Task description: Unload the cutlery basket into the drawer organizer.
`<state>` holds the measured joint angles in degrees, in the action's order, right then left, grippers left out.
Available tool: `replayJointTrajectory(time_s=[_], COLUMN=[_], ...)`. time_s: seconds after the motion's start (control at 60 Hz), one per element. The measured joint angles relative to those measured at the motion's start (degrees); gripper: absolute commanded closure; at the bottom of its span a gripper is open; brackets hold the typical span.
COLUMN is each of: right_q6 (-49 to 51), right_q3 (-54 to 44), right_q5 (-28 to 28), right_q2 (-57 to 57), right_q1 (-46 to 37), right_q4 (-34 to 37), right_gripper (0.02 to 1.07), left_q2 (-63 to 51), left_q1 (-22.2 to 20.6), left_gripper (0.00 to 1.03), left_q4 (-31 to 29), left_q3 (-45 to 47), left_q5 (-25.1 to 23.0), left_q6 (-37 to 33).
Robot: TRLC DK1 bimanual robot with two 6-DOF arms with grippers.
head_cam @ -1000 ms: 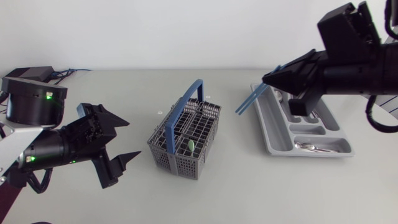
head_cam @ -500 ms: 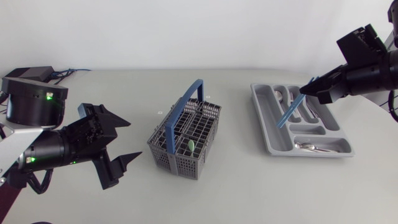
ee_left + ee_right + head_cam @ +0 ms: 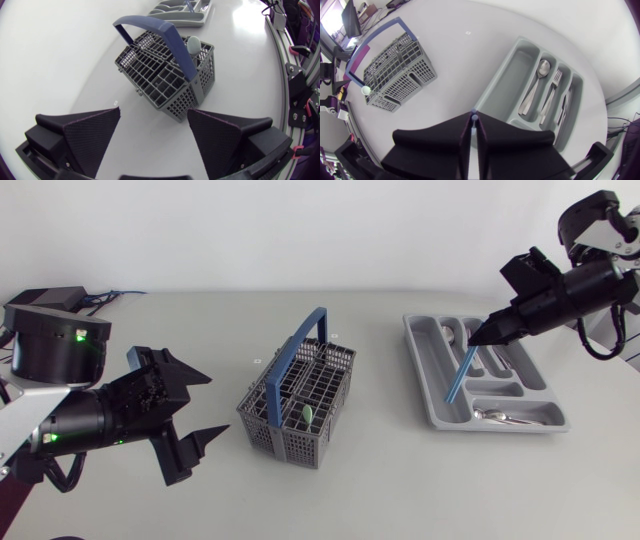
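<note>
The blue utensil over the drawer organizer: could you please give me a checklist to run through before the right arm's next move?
1. Grip: the right gripper is shut on the blue utensil: ok.
2. The utensil hangs tilted over the drawer organizer: ok.
3. Its lower end is lined up with one compartment: cannot tell.
4. The long outer compartment is bare: ok.
5. The left gripper is open and apart from the cutlery basket: ok.
6. Basket emptied: not ok, a pale green utensil is in it.
</note>
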<state>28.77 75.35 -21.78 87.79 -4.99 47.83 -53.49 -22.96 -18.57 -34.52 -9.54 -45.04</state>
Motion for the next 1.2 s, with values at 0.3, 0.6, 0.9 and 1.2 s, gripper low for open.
replayJointTrajectory(time_s=[0.3, 0.6, 0.9, 1.2], right_q6=[-0.02, -1.64, -4.79, -6.36], right_q3=[4.26, 11.93, 12.85, 4.52], right_q5=[1.46, 1.53, 6.1, 5.31], right_q2=[10.08, 19.12, 23.87, 9.79], right_q1=[0.9, 1.18, 1.2, 6.03], right_q4=[1.36, 1.05, -7.1, -16.5], right_gripper=[1.01, 1.0, 0.08, 0.07], left_q2=[-0.39, -2.08, -2.82, -2.67], left_q1=[0.02, 0.44, 0.94, 1.51], left_gripper=[0.05, 0.05, 0.05, 0.05], left_q4=[0.07, 0.96, 1.09, 1.09], left_q3=[0.0, 0.0, 0.0, 0.11], left_q5=[0.0, 0.07, 0.39, 0.37], left_q6=[-0.02, -0.04, -0.26, -0.68])
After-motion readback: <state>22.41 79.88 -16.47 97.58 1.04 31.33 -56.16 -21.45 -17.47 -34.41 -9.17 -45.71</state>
